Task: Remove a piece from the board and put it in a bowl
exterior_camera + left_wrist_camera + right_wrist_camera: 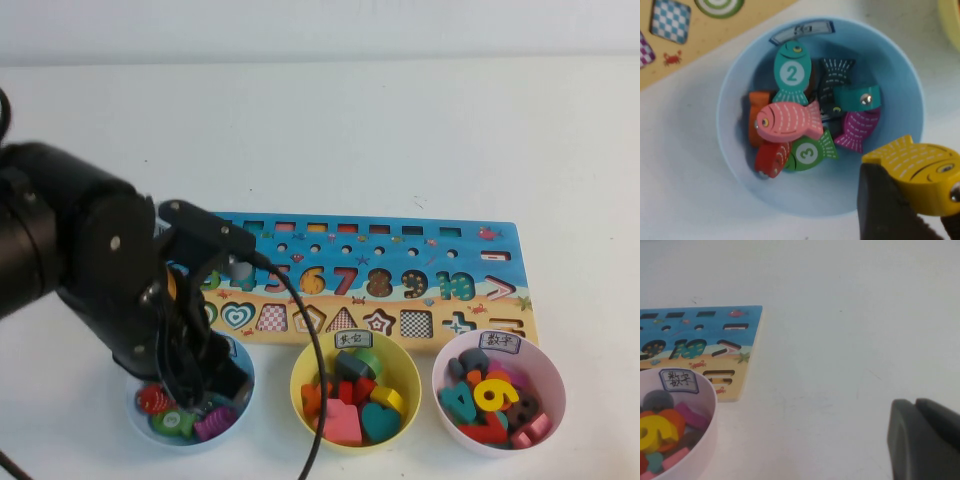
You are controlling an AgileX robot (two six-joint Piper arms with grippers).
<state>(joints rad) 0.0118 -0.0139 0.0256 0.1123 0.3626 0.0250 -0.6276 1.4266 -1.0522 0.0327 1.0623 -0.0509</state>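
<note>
while the left gripper (205,385) hangs over the blue bowl (140,415) near the board (500,300), its wrist view shows it closed on the yellow fish (920,172) above the bowl's rim (727,90). the right gripper (925,440) sits over bare tabletop (840,315), right of the pink bowl (707,410); it is shut on nothing.

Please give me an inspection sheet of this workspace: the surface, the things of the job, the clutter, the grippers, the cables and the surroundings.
Surface: white table, bare beyond the board.
Job's things: yellow fish held over the blue bowl, not yet dropped; board lies flat behind the bowls.
Clutter: blue bowl already holds other fish pieces; yellow bowl with shapes; pink bowl with numbers.
Grippers: left gripper above the blue bowl, jaws shut on the fish; right gripper low over bare table, beside the pink bowl.
Cables: black cable hangs from the left arm.
Surroundings: nothing seen.
</note>
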